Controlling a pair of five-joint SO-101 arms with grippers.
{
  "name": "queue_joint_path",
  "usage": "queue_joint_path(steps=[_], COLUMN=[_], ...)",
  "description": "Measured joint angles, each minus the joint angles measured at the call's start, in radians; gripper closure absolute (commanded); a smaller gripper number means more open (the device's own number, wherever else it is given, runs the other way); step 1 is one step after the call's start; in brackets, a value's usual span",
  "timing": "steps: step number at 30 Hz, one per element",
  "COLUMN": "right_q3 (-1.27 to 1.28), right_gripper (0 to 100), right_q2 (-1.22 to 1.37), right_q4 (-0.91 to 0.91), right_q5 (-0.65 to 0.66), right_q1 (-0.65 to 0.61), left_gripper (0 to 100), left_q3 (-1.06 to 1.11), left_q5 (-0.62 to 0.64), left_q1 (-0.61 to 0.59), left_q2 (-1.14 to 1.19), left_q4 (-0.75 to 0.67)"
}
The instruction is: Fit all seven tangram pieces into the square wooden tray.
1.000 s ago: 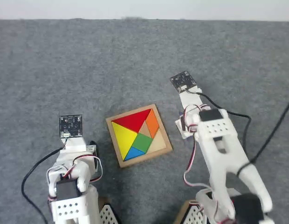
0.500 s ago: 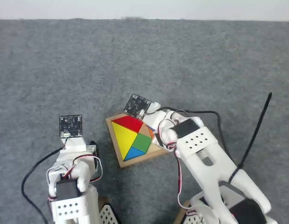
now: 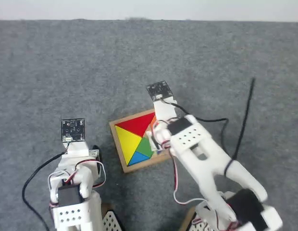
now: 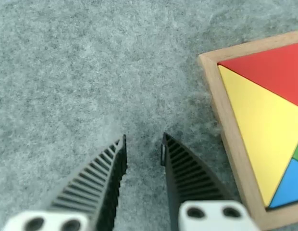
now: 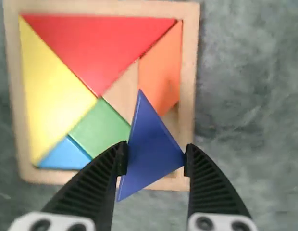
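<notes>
Tray [image 3: 117, 147] on grey mat [image 3: 67, 62], five pieces [image 5: 96, 48] seated; your right gripper [image 5: 155, 154] pinches a dark blue triangle [image 5: 149, 139] over it, your left gripper [image 4: 143, 144] slightly parted, empty, beside it.

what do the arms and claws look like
The left arm and right arm are white with black motor blocks, rows of holes and a black square board at each wrist. Red and white wires loop at joints; black cables trail off. The left claw and right claw have black ribbed fingers, white bases.
</notes>
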Motion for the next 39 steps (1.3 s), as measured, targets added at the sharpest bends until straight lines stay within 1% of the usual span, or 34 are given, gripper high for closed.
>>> queue_joint_path(steps=[3,6,9,11,15,20,39], right_q3=[-0.061,-0.129,-0.175,-0.19,-0.196,-0.196,-0.196], right_gripper=[89.7,89.7,89.7,89.7,89.3,81.5,81.0], right_q2=[0.061,0.13,0.184,0.193,0.196,0.196,0.196], right_q4=[0.034,0.091,0.157,0.178,0.183,0.183,0.183], right_q5=[-0.164,-0.278,-0.373,-0.404,-0.42,-0.422,-0.411], right_q1=[-0.017,-0.015,-0.017,-0.017,-0.017,-0.021,-0.021], left_gripper=[89,89,89,89,89,89,89], left_q3=[0.0,0.0,0.0,0.0,0.0,0.0,0.0], left_q5=[0.0,0.0,0.0,0.0,0.0,0.0,0.0], left_q1=[0.0,0.0,0.0,0.0,0.0,0.0,0.0], left_q2=[0.0,0.0,0.0,0.0,0.0,0.0,0.0], left_q4=[0.0,0.0,0.0,0.0,0.0,0.0,0.0])
